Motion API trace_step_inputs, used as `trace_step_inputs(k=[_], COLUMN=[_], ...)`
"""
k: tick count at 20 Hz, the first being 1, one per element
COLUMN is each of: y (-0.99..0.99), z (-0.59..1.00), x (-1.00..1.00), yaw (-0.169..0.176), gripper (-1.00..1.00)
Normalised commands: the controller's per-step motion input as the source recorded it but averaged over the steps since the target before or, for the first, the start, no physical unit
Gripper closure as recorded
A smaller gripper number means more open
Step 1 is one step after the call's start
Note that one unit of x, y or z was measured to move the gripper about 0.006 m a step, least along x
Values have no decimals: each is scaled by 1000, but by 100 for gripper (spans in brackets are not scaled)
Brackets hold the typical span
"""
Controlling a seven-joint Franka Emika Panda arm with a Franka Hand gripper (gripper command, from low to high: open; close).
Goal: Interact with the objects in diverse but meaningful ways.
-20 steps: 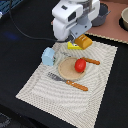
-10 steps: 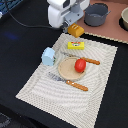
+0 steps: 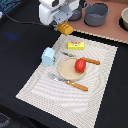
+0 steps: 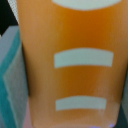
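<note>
My gripper is shut on the orange ridged bread-like block and holds it in the air above the far edge of the striped placemat. In the wrist view the orange block with pale stripes fills the picture. The red tomato sits on a round wooden plate. The flat yellow box lies on the mat beyond the plate. The light blue house-shaped carton stands at the exterior view's left of the plate.
A knife and a fork with orange handles lie beside the plate. Grey pots stand on a brown board at the back, a bowl at the exterior view's right. Dark tabletop surrounds the mat.
My gripper has carried the orange block toward the back, away from the plate. The yellow box, partly hidden earlier under the gripper, now shows fully on the mat.
</note>
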Motion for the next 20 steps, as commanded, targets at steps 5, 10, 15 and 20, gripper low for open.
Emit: trace_step_inputs(k=[5,10,15,20], y=[158,157,139,19], z=[-426,-435,-446,-274], x=[-389,-553,-602,-103], yaw=[-3,0,-1,-4], gripper=[100,100,100,-100])
